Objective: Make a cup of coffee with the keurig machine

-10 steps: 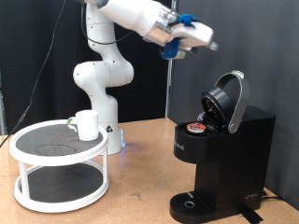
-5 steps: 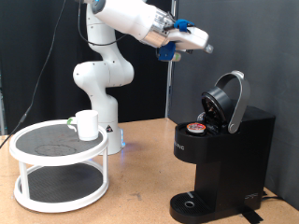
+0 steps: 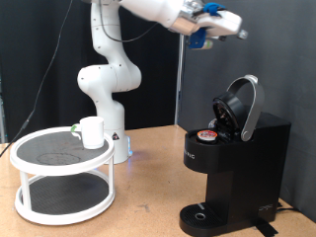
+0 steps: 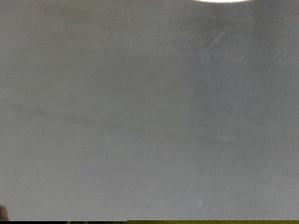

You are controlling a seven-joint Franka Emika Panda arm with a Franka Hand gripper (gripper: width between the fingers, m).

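The pincer sits high at the exterior view's top, pointing toward that view's right. It has risen and swung further right since half a second ago, when it hung lower and nearer the arm's column. Its fingers are spread; nothing shows between them. The wrist view gives only a blank grey surface with a bright patch at one edge.

Well below the pincer stands the keurig machine on the counter, lid tipped open as before, with a small pod with a reddish top sitting in its chamber. The drip base is bare.

Far below the pincer and toward the exterior view's left, the cup rests upright on the top tier of a white round two-tier stand, unmoved from the earlier frames.
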